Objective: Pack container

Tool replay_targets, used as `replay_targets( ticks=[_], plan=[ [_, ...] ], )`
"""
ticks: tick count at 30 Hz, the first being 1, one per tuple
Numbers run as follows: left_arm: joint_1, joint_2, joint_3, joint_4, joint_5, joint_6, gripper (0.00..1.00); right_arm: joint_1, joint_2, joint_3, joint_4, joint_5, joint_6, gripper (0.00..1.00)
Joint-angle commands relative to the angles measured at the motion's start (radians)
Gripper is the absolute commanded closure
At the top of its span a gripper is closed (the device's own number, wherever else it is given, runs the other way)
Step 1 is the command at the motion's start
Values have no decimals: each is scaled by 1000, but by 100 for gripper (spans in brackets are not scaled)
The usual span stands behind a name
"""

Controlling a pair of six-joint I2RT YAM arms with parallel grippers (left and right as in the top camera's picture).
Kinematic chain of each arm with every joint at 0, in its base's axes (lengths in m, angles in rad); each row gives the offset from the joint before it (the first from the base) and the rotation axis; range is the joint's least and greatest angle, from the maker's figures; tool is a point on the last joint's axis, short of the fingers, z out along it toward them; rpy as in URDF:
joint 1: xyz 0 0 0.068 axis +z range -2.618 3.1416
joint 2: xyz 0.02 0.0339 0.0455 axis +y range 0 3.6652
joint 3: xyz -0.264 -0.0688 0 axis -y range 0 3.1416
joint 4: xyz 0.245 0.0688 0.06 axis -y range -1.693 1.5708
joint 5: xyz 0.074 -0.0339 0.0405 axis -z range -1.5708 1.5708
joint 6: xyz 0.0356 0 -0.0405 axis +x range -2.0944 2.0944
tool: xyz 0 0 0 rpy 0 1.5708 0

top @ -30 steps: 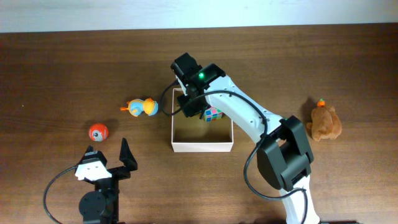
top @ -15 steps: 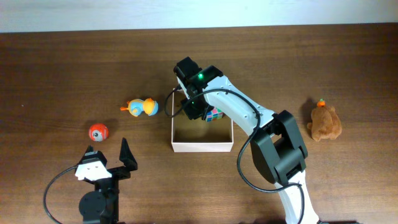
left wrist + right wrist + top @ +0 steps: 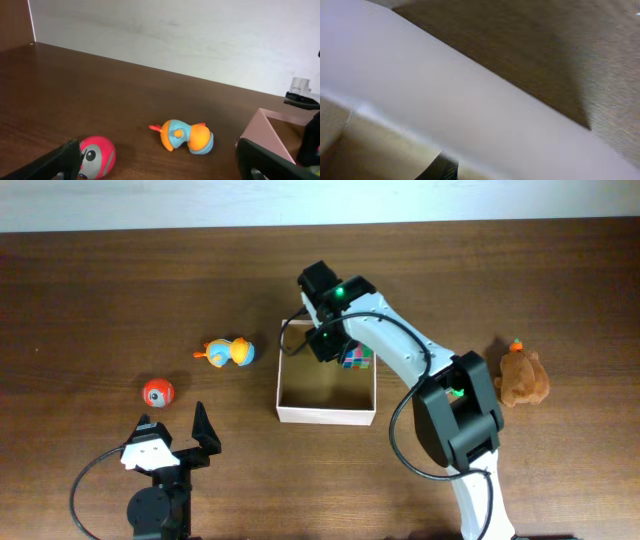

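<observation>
Overhead: right gripper (image 3: 323,346) over container (image 3: 325,417)

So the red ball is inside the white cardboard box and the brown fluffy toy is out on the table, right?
No. The red ball lies on the brown wooden table, left of the white cardboard box, as the overhead view shows. The brown fluffy toy is on the table.

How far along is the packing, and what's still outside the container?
Barely started. The multicoloured cube is at the container's far right corner, beside the right end effector; whether it is gripped or released is unclear. Still out on the table: the blue-orange duck toy, the red ball and the brown plush. The left end effector is open and empty.
</observation>
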Motion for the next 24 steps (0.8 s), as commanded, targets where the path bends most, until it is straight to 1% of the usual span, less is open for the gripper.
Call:
replay_targets(
  ticks=[1,7,10,12,24],
  plan=[
    [4,-10,-5,-1,14,13,1,-13,17,-5,1,25,-12,73],
    [4,-10,-5,-1,14,13,1,-14,17,-5,20,25,-12,72],
    [4,-10,-5,-1,15,13,1,-7,17,-5,26,19,-12,66],
    [4,-10,-5,-1,14,13,1,4,16,-4,22,-19,-46,62],
    [4,-10,-5,-1,14,13,1,89,14,-3,-73,-36,-53,56]
  ],
)
